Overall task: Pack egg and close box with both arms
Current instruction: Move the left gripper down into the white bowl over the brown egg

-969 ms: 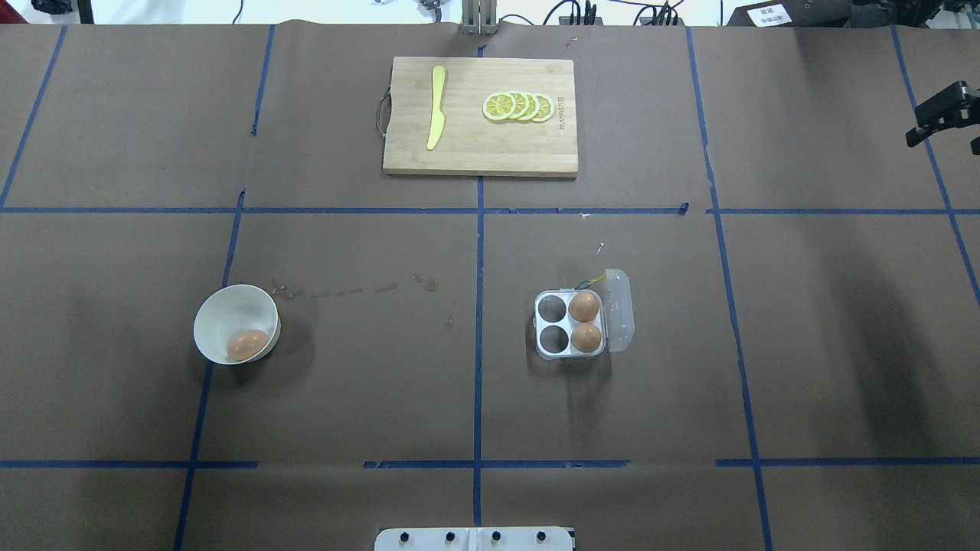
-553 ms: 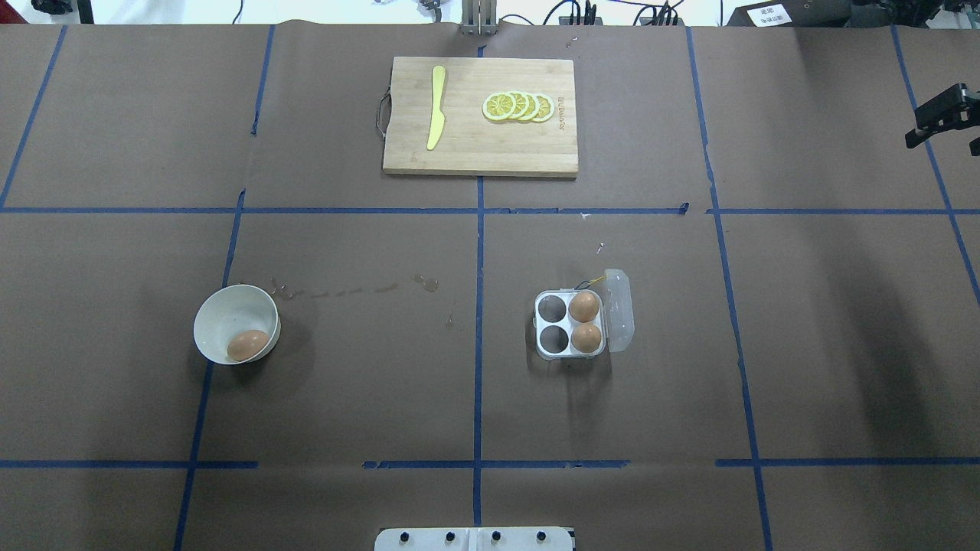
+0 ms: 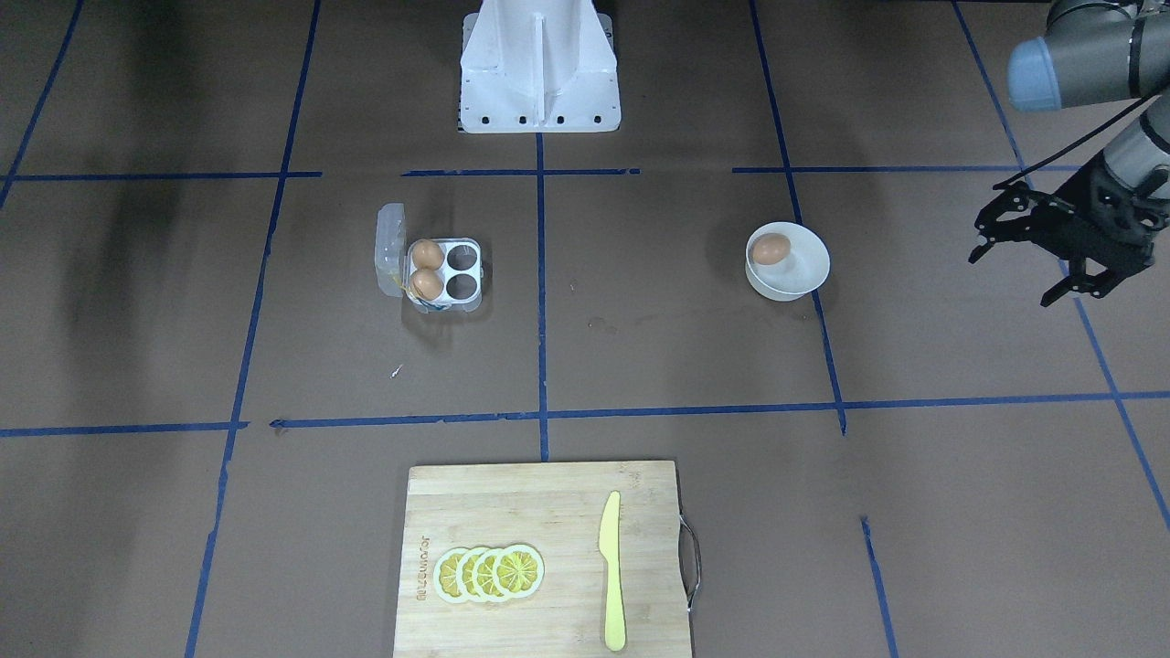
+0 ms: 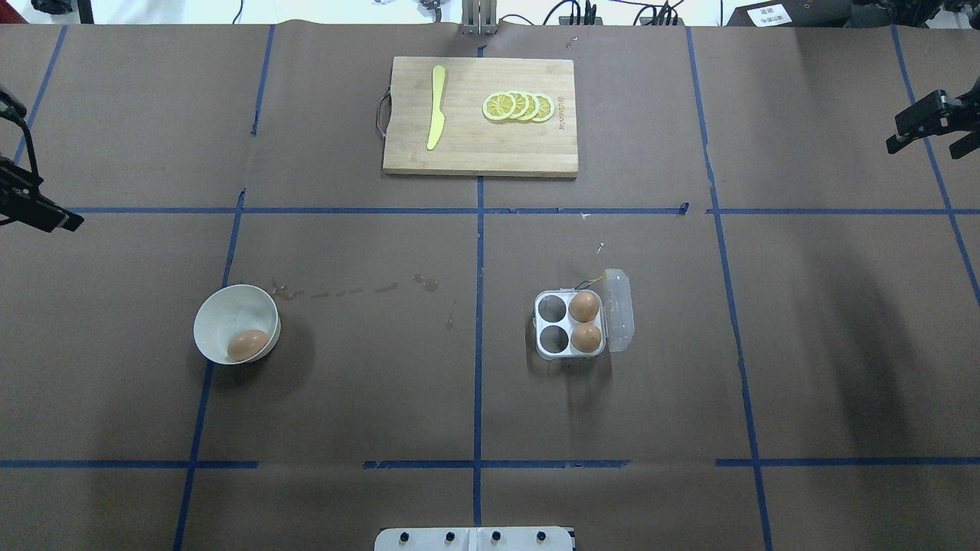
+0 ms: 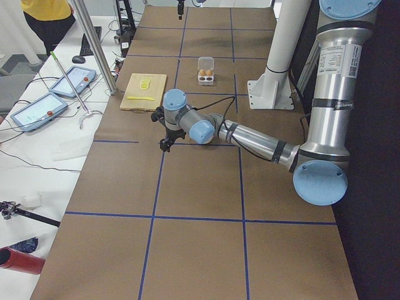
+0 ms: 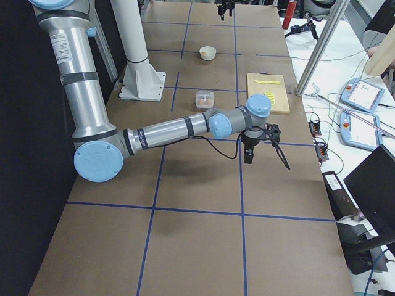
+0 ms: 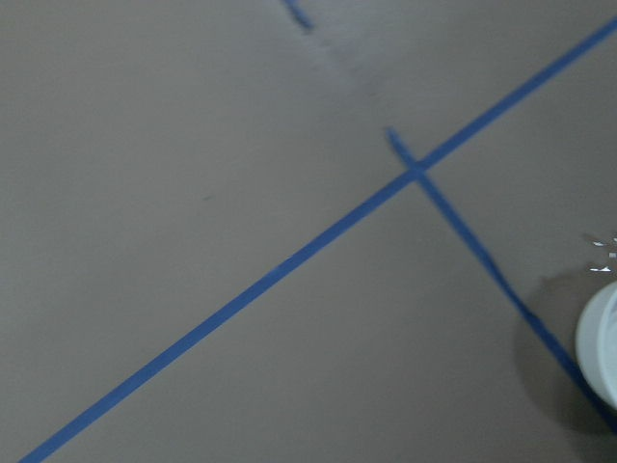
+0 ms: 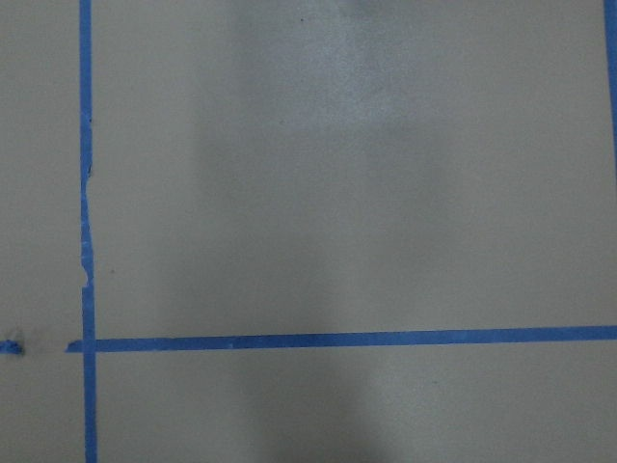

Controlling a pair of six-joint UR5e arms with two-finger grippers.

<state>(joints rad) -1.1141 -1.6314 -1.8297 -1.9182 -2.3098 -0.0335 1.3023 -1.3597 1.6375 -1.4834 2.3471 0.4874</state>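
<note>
One tan egg (image 4: pixel 247 344) lies in the white bowl (image 4: pixel 222 317) on the left side of the table. The clear box (image 4: pixel 553 342) stands right of centre with its lid (image 4: pixel 619 310) open to the right. Two eggs (image 4: pixel 584 306) (image 4: pixel 587 337) fill its right cells and the two left cells are empty. My left gripper (image 3: pixel 1013 274) hovers open and empty, well to the outside of the bowl (image 3: pixel 804 274). One of its fingers (image 4: pixel 47 216) shows at the overhead view's left edge. My right gripper (image 4: pixel 924 147) is open and empty at the far right edge, far from the box.
A wooden cutting board (image 4: pixel 475 153) with a yellow knife (image 4: pixel 436 107) and lemon slices (image 4: pixel 519 106) lies at the far middle. The white pedestal (image 3: pixel 539 68) stands at the robot's side. Blue tape lines cross the brown table. The left wrist view shows the bowl's rim (image 7: pixel 600 355).
My left gripper has come into the overhead view at the left edge. My right gripper has moved a little left. The eggs, bowl and box have not moved.
</note>
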